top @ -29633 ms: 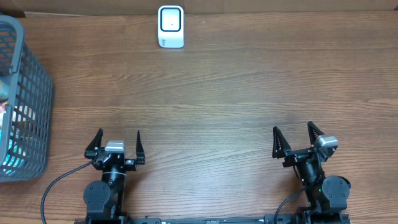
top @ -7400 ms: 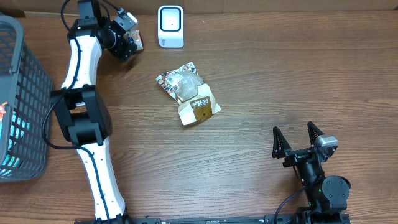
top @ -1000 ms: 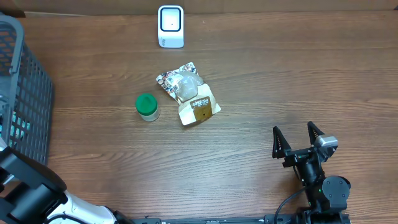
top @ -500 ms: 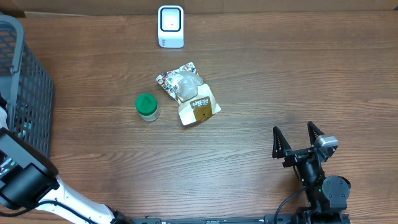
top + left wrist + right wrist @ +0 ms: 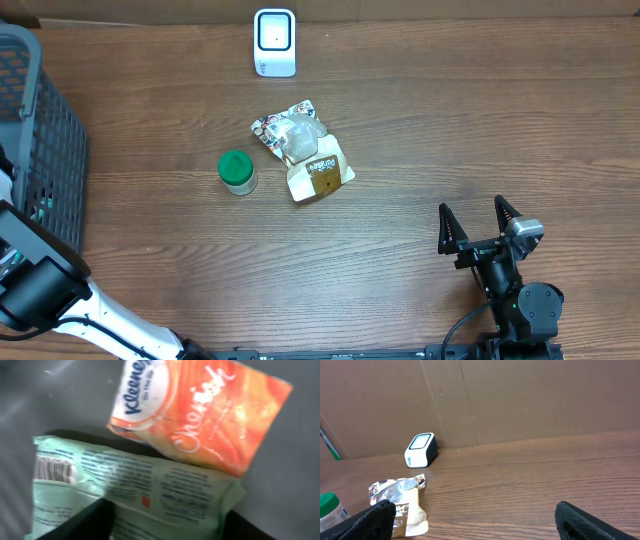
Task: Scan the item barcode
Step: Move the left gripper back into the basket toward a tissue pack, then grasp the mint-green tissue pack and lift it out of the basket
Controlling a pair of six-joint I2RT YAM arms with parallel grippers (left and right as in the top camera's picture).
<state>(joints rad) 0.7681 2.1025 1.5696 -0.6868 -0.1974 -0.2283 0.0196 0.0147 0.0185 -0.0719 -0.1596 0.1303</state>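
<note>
On the wooden table (image 5: 450,130) before me, a grey mesh basket (image 5: 55,140) stands at the nine o'clock edge. Near the middle, a green-lidded jar (image 5: 236,170) sits upright at nine o'clock of a crumpled snack pouch (image 5: 303,150), close but not touching. Inside the basket I see an orange-and-white Kleenex tissue pack (image 5: 200,415) lying tilted, and a brown cardboard wall (image 5: 520,400) closes the table's twelve o'clock side.

Scanner (image 5: 274,42), jar (image 5: 236,171), pouch (image 5: 303,150), basket (image 5: 55,150): one each

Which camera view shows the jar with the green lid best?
The overhead view: the jar stands whole and unobstructed, left of the snack pouch. The right wrist view catches only part of the jar, cut by the left edge. The left wrist view does not show it.
</note>
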